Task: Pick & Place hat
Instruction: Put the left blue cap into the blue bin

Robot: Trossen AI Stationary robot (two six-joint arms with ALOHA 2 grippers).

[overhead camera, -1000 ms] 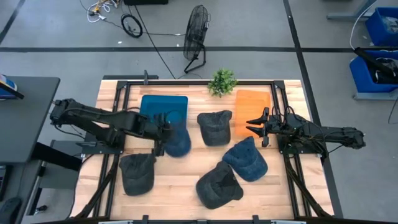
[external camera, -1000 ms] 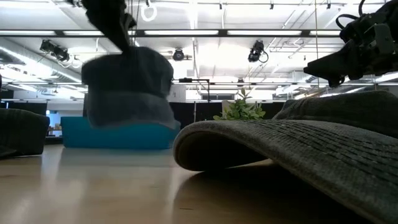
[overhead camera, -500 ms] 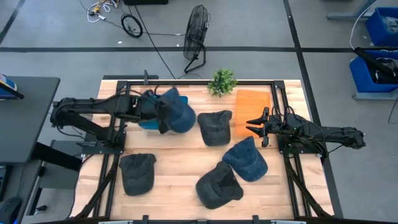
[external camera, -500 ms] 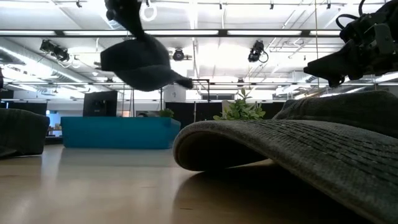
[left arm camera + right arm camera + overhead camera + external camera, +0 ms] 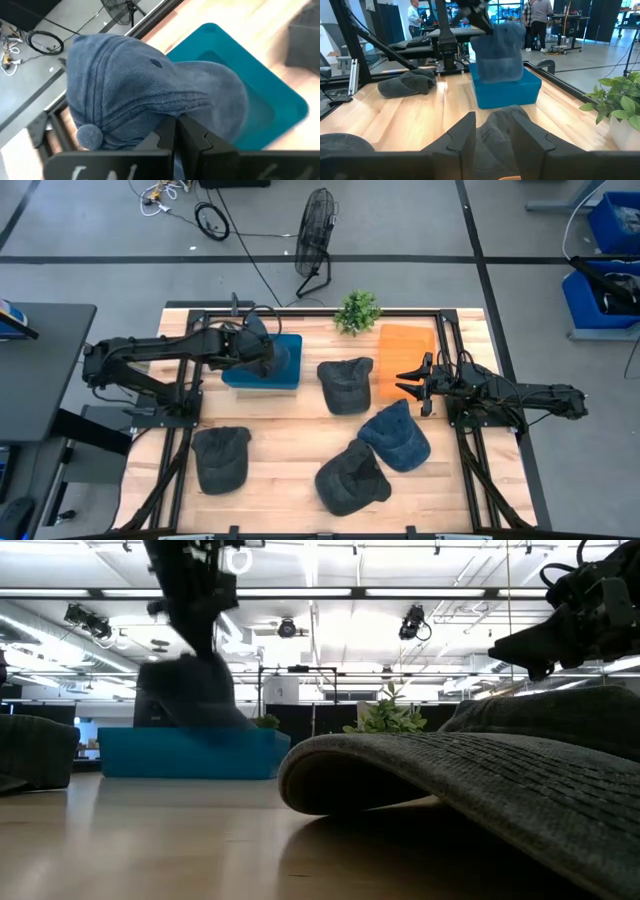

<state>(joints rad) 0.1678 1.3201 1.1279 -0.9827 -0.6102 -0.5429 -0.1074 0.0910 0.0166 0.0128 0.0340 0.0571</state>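
A blue cap (image 5: 266, 352) hangs from my left gripper (image 5: 177, 131), which is shut on it over the teal bin (image 5: 287, 376) at the table's far left. In the low view the cap (image 5: 190, 692) reaches down to the bin's rim (image 5: 190, 735). My right gripper (image 5: 495, 137) is open and waits beside the orange tray (image 5: 405, 345) on the right. From its wrist view I see the blue cap (image 5: 499, 50) above the teal bin (image 5: 506, 91). My left gripper pinches the blue cap's crown cloth (image 5: 167, 112) between its two shut fingers, a short way from the top button (image 5: 89, 134). The fingers come from above, slanting from the table's left. The cap hangs below them over the bin; whether it rests inside, I cannot tell.
Other caps lie on the wood: a dark grey one (image 5: 345, 385) mid-table, a blue one (image 5: 395, 436) to the right, a dark one (image 5: 352, 478) near the front, and a grey one (image 5: 220, 458) at front left. A small plant (image 5: 357, 311) stands at the far edge.
My left gripper has carried the blue cap from the table's middle-left toward the far edge. The cap swung and tipped on the way, then came down over the teal bin. The fingers have stayed shut on it.
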